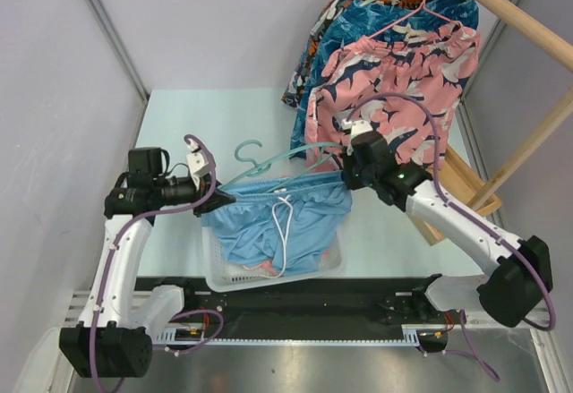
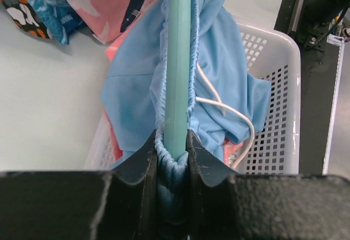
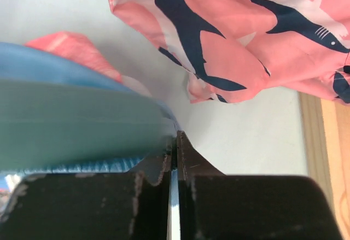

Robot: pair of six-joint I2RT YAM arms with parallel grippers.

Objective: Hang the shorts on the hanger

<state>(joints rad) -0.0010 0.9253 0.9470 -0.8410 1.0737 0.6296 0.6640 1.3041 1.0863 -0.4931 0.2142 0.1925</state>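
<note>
The sky-blue shorts (image 1: 304, 218) with a white drawstring (image 1: 285, 232) hang stretched between my two grippers, above a white basket. The mint-green hanger (image 1: 249, 143) runs along their waistband, its hook pointing to the back. My left gripper (image 1: 218, 198) is shut on the left end. In the left wrist view the left gripper (image 2: 174, 152) pinches the hanger bar (image 2: 178, 59) together with the bunched waistband (image 2: 131, 87). My right gripper (image 1: 346, 176) is shut at the right end. In the right wrist view the right gripper (image 3: 175, 141) pinches the thin edge of the shorts (image 3: 54, 68) beside the hanger (image 3: 71, 122).
The white perforated basket (image 1: 215, 268) below holds salmon-pink fabric (image 3: 71, 46). Pink shark-print shorts (image 1: 394, 80) and other printed clothes hang on a wooden rack (image 1: 528, 26) at the back right, close behind my right gripper.
</note>
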